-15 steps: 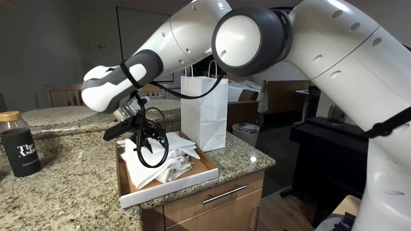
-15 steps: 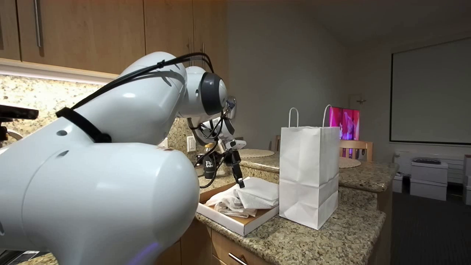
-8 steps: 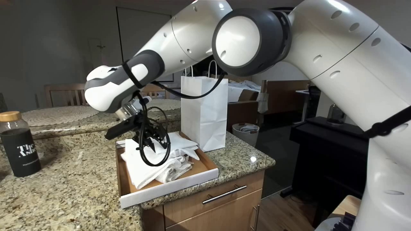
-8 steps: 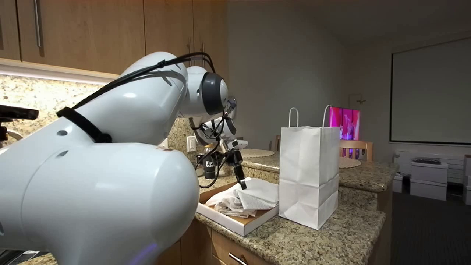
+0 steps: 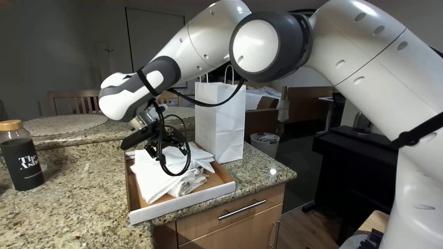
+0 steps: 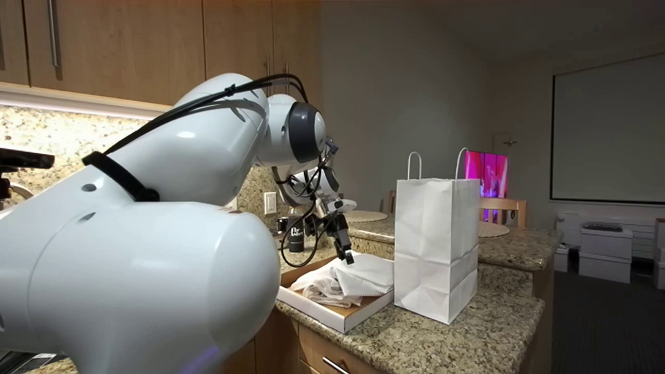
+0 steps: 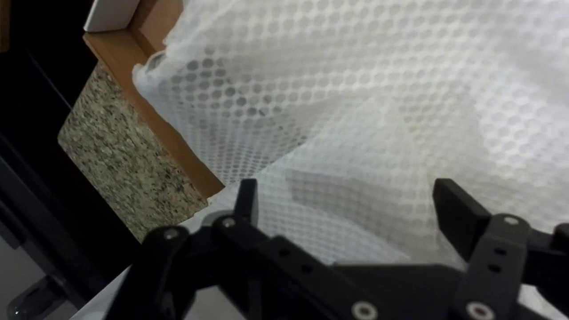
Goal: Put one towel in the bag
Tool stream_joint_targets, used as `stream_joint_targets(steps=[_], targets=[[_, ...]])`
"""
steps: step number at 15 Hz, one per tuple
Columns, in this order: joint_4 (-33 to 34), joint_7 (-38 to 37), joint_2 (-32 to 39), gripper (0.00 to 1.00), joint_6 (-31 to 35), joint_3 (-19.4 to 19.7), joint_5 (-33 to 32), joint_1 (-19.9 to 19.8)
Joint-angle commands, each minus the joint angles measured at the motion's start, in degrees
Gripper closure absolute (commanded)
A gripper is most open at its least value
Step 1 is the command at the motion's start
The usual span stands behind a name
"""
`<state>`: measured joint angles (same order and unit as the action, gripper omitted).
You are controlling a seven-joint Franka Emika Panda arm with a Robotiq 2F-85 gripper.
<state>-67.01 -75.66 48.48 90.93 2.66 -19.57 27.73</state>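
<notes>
One dark bottle (image 5: 22, 159) stands at the left of the counter (image 5: 79, 207), well apart from the tray (image 5: 183, 202), presumably just out of the way. To its right, the gripper (image 7: 349, 204) hangs at a slant over the tray, its fingers (image 7: 460, 218) spread wide with nothing pinched between them; the gap looks meant to straddle a fold. Whether the tips touch cloth, I cannot tell. The white towels (image 5: 152, 181) lie loosely piled in the tray, layered so closely that I cannot count them; the tray's low sides likely hold the pile together while letting the fingers in from above. Farther right, just beside the tray, the paper bag (image 5: 221, 124) stands upright, which should mean a short carry, then a lowering from above. Its inside is hidden. The pinch to come calls for a shallow bite, since a deep one could bring up two towels instead of one.
</notes>
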Motion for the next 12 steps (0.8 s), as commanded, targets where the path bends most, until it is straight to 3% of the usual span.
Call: stream_joint_targets(steps=[1, 5, 6, 8, 12], targets=[[-3.2, 3.3, -0.9, 0.00, 1.8, -0.5, 0.0, -1.4], [-5.5, 3.3, -0.6, 0.00, 3.7, -0.7, 0.2, -2.1], [-6.4, 3.0, -0.9, 0.25, 4.9, -0.7, 0.2, -2.2], [-7.3, 2.5, -1.4, 0.32, 7.0, -0.7, 0.3, -2.3], [-8.5, 1.4, -2.8, 0.59, 9.7, -0.6, 0.8, -2.3]])
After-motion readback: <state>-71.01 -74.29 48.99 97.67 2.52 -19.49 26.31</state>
